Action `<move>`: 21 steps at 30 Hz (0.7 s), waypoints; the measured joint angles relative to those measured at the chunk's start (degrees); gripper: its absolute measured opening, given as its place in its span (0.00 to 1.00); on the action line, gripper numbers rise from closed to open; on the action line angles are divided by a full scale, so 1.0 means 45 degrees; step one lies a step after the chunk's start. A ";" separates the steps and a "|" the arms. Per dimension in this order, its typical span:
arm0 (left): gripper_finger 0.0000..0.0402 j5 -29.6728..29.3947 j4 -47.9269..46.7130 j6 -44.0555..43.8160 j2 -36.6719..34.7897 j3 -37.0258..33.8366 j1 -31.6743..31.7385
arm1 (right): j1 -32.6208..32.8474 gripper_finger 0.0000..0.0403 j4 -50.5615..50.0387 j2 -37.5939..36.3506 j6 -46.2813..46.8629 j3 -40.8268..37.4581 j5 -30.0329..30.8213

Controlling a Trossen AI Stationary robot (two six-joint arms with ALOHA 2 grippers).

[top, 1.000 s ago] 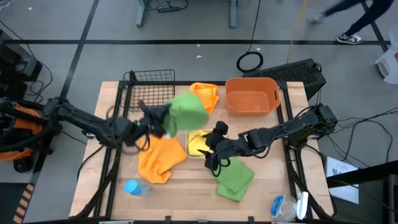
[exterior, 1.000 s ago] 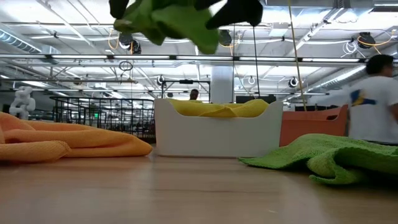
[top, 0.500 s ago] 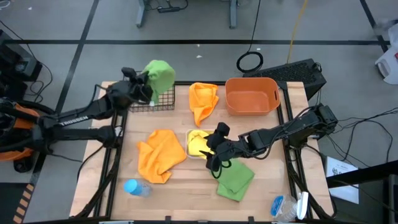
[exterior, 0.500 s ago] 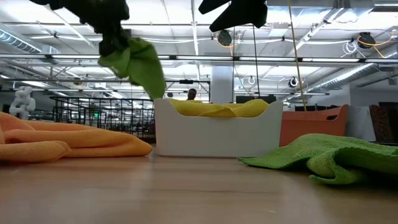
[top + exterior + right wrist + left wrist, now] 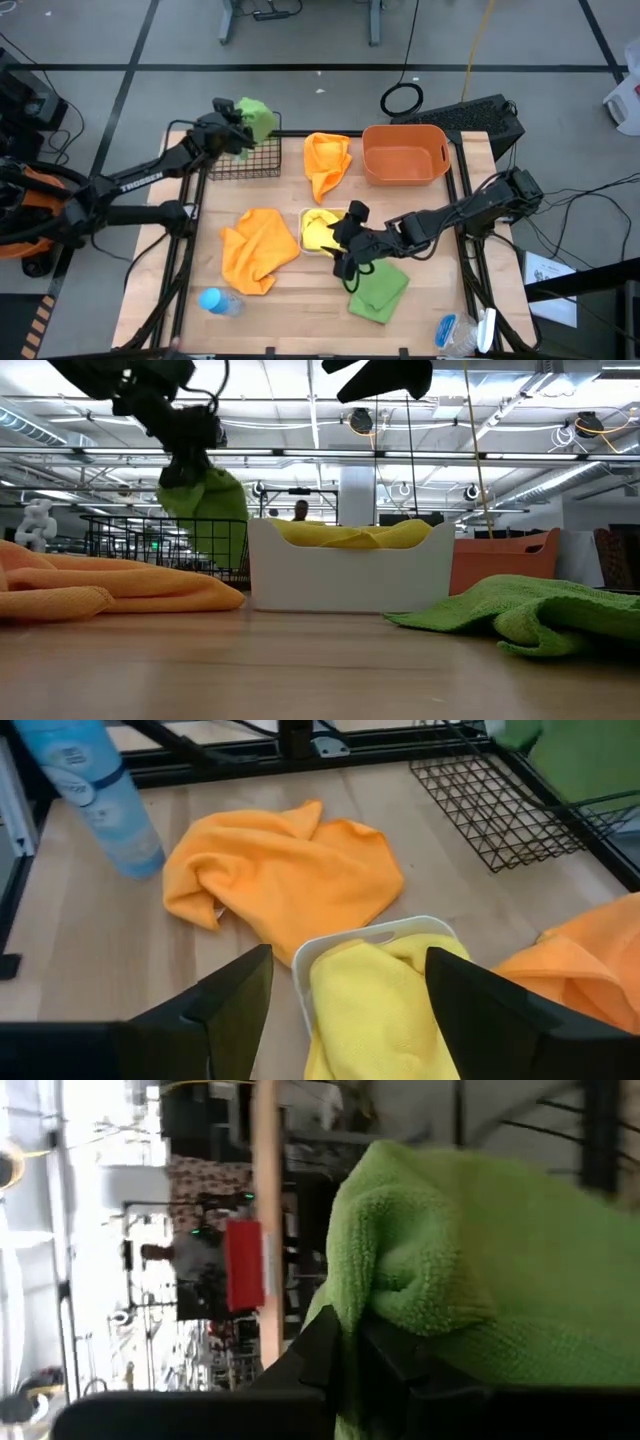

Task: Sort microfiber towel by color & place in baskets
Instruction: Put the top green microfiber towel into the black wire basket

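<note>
My left gripper is at the table's far left, shut on a green towel above the far rim of the black wire basket. In the low view the towel hangs under that gripper. My right gripper hovers open over the white tray, which holds a yellow towel. A second green towel lies flat on the table near the right gripper. One orange towel lies left of the tray, and another lies between the basket and the orange tub. My left gripper pinches a bunched fold of the green towel between its two fingers. The fingers reach nearly level from the table's left side. The towel hangs slack below them, lifted off the table; I cannot tell whether its lower end touches the basket.
A blue plastic bottle lies near the table's front left. Another bottle is at the front right corner. Black frame rails run along both table sides. Bare wood shows along the near edge.
My left gripper has swung from the table's middle toward the far left corner, sinking a little, and has carried the green towel over the wire basket. The towel, bunched high before, now hangs lower beside the basket wires.
</note>
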 joint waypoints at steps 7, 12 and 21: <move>0.28 -0.0723 -0.0098 -0.1215 0.1066 -0.0005 0.0186 | 0.0349 0.63 -0.0023 -0.0002 -0.0073 0.0000 0.0010; 0.45 -0.0867 -0.0052 -0.1631 0.1141 0.0000 0.0213 | 0.0609 0.63 -0.0024 -0.0002 -0.0073 0.0000 0.0015; 0.66 -0.4175 -0.0409 -0.3158 0.1130 0.0000 -0.0326 | 0.0906 0.63 -0.0039 -0.0002 -0.0078 0.0000 0.0044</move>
